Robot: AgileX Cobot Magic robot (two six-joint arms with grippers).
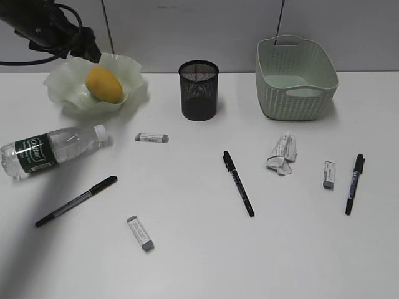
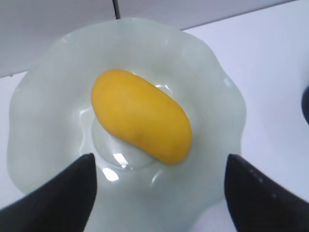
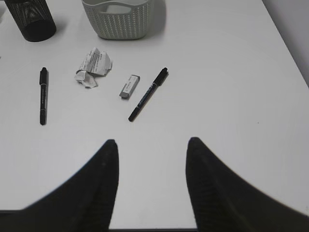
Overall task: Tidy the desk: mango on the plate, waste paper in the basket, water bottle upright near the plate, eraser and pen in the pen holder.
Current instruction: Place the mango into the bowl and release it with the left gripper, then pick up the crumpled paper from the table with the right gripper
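Mango (image 2: 140, 116) lies in the hollow of the plate (image 2: 48, 96), so that step looks done. In the left wrist view the left pincer (image 2: 159, 193) hangs over the plate with its fingers spread wide, one to either side of the fruit and touching nothing. In the exterior view it sits at eleven o'clock on the desk (image 1: 199, 261), just above the plate's back rim.

By my reading the bottle is the likely next job. The bottle (image 1: 53, 149) lies on its side at nine o'clock, cap toward the middle, near the plate but not upright. The left pincer would need to come down and toward six o'clock, take the bottle across its body, then stand it up beside the plate.

The right pincer (image 3: 149, 164) hovers half spread over bare desk at five o'clock, holding nothing. Waste paper (image 1: 282, 154) lies at three o'clock, in front of the basket (image 1: 296, 78) and apart from it. Three pens lie loose, at eight (image 1: 76, 200), five (image 1: 238, 183) and four (image 1: 354, 183) o'clock. Three erasers lie loose as well, one at ten o'clock (image 1: 152, 137), one at seven (image 1: 140, 233), one at four (image 1: 329, 174). The pen holder (image 1: 199, 90) stands at twelve.
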